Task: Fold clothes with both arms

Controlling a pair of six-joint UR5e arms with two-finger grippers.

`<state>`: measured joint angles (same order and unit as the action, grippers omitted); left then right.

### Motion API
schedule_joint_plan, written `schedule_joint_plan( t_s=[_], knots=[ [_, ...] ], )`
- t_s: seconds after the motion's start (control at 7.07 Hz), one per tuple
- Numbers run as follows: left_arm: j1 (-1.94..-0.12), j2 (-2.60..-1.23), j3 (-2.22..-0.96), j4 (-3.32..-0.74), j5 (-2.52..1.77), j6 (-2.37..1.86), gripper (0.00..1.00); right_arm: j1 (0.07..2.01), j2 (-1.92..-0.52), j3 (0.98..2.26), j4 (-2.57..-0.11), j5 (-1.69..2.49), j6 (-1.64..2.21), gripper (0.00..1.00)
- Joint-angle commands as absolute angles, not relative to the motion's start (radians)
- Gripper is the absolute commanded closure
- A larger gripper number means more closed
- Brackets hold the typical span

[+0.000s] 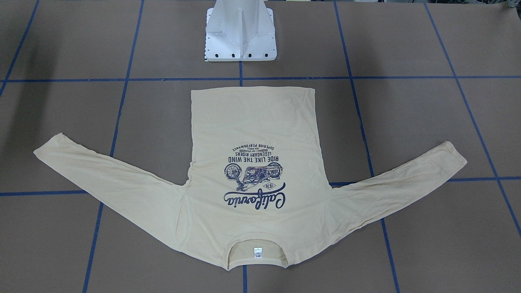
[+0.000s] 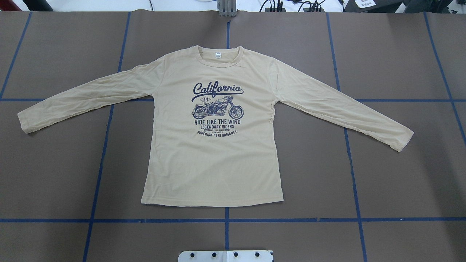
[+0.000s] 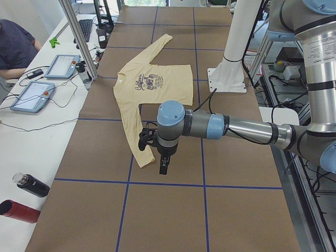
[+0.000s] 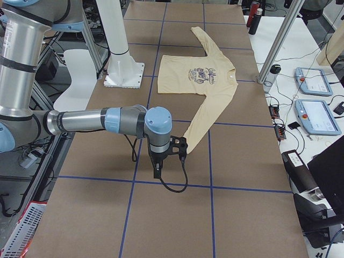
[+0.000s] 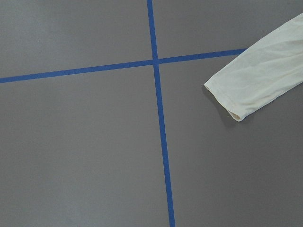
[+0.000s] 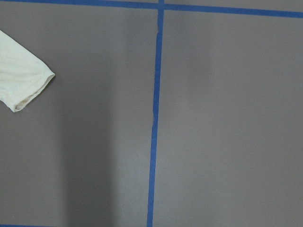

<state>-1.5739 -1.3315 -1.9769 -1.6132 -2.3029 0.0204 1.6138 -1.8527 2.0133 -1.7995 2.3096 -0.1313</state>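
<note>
The cream-yellow long-sleeved T-shirt [image 2: 211, 163] lies flat and face up on the brown table, sleeves spread, navy "California" print showing; it also shows in the front view [image 1: 252, 122]. My left gripper [image 3: 164, 167] hangs above the table just past the left sleeve cuff [image 5: 236, 94]. My right gripper [image 4: 157, 172] hangs above the table just past the right sleeve cuff [image 6: 23, 85]. Both grippers show only in the side views, so I cannot tell whether they are open or shut. Neither touches the shirt.
The white pedestal [image 1: 240, 36] stands behind the shirt's hem. Blue tape lines [image 2: 225, 220] grid the table. A side bench holds tablets [image 3: 31, 97] and bottles [image 3: 31, 185]; a metal post [image 3: 79, 42] stands at the table's edge. A person [image 3: 13, 44] sits there.
</note>
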Motion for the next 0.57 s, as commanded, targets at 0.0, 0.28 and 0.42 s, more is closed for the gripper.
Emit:
schedule_joint_plan(
  t_s=[0.0, 0.28, 0.42],
  knots=[
    [-1.574, -1.331, -1.974, -1.806, -2.292, 0.015, 0.00, 1.611, -1.760, 2.010, -1.780, 2.310, -0.127, 0.00],
    [-1.574, -1.382, -1.960, -1.970, -2.270, 0.014, 0.00, 1.608, -1.740, 1.970, -1.574, 2.309, -0.127, 0.00],
    [-1.574, -1.449, -1.953, -2.056, -2.237, 0.012, 0.00, 1.608, -1.712, 1.916, -1.510, 2.327, -0.083, 0.00]
  ],
)
